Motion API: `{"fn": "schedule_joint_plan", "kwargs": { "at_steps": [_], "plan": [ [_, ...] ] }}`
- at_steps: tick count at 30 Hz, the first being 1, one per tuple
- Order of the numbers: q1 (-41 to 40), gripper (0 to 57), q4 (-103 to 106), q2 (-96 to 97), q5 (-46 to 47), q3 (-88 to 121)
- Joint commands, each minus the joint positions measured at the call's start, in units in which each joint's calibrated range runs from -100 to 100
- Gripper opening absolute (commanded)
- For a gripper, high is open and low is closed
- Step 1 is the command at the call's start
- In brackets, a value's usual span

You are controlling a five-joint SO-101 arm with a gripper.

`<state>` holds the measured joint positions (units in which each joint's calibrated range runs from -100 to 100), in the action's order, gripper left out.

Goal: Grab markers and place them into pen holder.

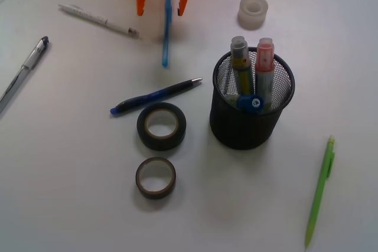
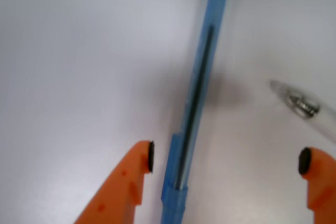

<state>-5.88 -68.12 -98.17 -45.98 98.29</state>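
Tape rolls (image 1: pixel 161 126) lie nearest on the bench (image 1: pixel 71 169); behind them three markers (image 1: pixel 264 72) stand in the holder (image 1: pixel 251 110), task apparently complete. Gripper (image 1: pixel 165 9) hovers wide-jawed, empty, straddling a thin blue pen (image 1: pixel 167 28), not a target.

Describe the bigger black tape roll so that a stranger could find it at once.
Start at the pen holder, the black mesh cup on the table. Just to its left lie two rolls, one behind the other. The bigger black tape roll is the farther, thicker one beside the dark blue pen; the smaller roll looks brownish.
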Motion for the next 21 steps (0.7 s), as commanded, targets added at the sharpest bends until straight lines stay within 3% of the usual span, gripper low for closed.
{"fn": "schedule_joint_plan", "kwargs": {
  "at_steps": [1, 21],
  "plan": [
    [-0.2, 30.9, -4.8, -0.7, -0.3, 1.3],
    [-0.2, 30.9, -8.7, -0.7, -2.2, 1.3]
  ]
}}
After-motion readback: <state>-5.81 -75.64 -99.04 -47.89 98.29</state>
